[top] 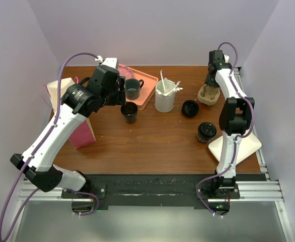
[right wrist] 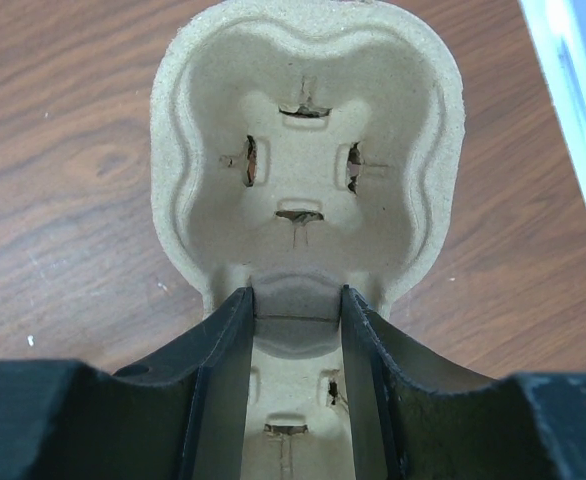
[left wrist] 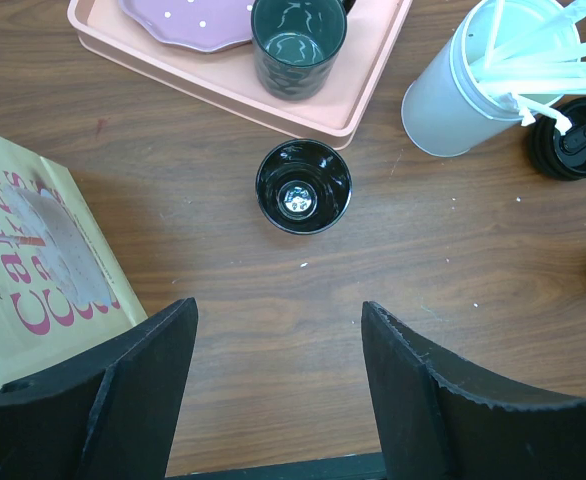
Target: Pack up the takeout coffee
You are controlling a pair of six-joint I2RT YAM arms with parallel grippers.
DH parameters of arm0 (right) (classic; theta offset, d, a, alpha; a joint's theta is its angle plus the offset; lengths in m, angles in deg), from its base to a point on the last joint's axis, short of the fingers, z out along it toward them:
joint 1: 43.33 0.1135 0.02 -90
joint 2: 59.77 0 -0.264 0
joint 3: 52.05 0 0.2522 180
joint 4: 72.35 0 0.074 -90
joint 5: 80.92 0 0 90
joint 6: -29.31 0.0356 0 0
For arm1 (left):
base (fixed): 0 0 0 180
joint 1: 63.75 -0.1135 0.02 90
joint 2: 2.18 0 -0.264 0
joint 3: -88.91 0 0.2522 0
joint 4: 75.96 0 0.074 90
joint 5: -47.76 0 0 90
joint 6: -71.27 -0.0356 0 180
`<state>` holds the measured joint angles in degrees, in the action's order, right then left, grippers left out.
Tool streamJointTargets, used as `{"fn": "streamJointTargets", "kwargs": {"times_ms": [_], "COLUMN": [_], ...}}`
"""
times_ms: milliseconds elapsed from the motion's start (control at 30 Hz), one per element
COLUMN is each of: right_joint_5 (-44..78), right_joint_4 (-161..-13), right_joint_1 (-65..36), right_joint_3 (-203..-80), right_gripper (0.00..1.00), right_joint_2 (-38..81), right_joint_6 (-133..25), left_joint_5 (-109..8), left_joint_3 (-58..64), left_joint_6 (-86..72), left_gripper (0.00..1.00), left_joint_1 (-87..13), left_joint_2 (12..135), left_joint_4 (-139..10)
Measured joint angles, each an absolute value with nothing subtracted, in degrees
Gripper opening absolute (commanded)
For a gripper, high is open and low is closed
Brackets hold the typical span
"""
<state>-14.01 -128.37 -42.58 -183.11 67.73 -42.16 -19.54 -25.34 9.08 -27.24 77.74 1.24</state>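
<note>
From up top I can't read the lettering on the takeout coffee (top: 206, 132); it is too small. I only see a black cup with its lid on, standing near the desk's (top: 147, 146) right edge, just beside a white board (top: 240, 146) that overhangs that edge and is partly covered by my right arm. My left wrist camera catches only a dark sliver of it at the frame's edge.

The pulp cup carrier (right wrist: 303, 150) sits toward the far right corner. Its near socket is mostly hidden behind my own fingers (right wrist: 223, 400). The right hand (right wrist: 295, 300) is clenched on the carrier's middle ridge, one finger on each side.

The left hand (left wrist: 278, 320) is released, fingers spread wide and holding nothing. It hangs above an open black cup (left wrist: 303, 187) beside the near edge of a pink tray (left wrist: 223, 90). I can't see that cup's side from here. A dark mug (left wrist: 298, 45) on the tray is cut off at the top. A loose black lid (left wrist: 573, 150) lies by the straw-filled tumbler (left wrist: 463, 90). The bag (left wrist: 43, 260) at the left edge shows only part of its print.
</note>
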Motion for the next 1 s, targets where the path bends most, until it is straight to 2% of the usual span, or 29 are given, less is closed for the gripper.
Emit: {"fn": "streamJointTargets", "kwargs": {"times_ms": [133,200,267,300,333,400,500,800,1000], "right_joint_5": [-12.6,-12.7,-13.4,-14.2,-15.0,-16.4,-16.7,-13.9,-13.4], "right_joint_4": [-129.5,-129.6,-129.5,-129.5,-129.4,-128.9,-128.1,-129.0,-130.2], "right_joint_1": [-42.8,-42.8,-42.8,-42.7,-42.7,-42.8,-42.9,-44.9,-45.0], "right_joint_3": [-184.9,-186.2,-187.3,-187.7,-187.7,-187.6,-186.7,-187.1,-192.3], "right_gripper": [0.24,0.31,0.45,0.45,0.43,0.3,0.25,0.25,0.26], "right_joint_2": [68.3,68.4,68.4,68.4,68.4,68.3,68.3,68.3,68.3], "right_joint_6": [-43.0,-43.5,-44.4,-44.9,-45.4,-46.4,-46.9,-46.5,-46.8], "left_joint_5": [-19.6,-19.6,-19.6,-19.7,-19.8,-20.0,-20.6,-21.6,-21.6], "left_joint_3": [-25.3,-25.3,-25.3,-25.3,-25.3,-25.3,-25.3,-25.3,-25.4], "left_joint_6": [9.1,9.1,9.1,9.1,9.1,9.1,9.2,9.2,9.2], "left_gripper": [0.72,0.72,0.72,0.72,0.72,0.72,0.72,0.72,0.71], "left_joint_1": [-27.2,-27.2,-27.2,-27.2,-27.2,-27.2,-27.2,-27.2,-27.2], "left_joint_2": [77.7,77.7,77.7,77.7,77.7,77.7,77.7,78.2,78.4], "left_joint_4": [1.2,1.2,1.2,1.2,1.2,1.2,1.2,1.1,1.0]}}
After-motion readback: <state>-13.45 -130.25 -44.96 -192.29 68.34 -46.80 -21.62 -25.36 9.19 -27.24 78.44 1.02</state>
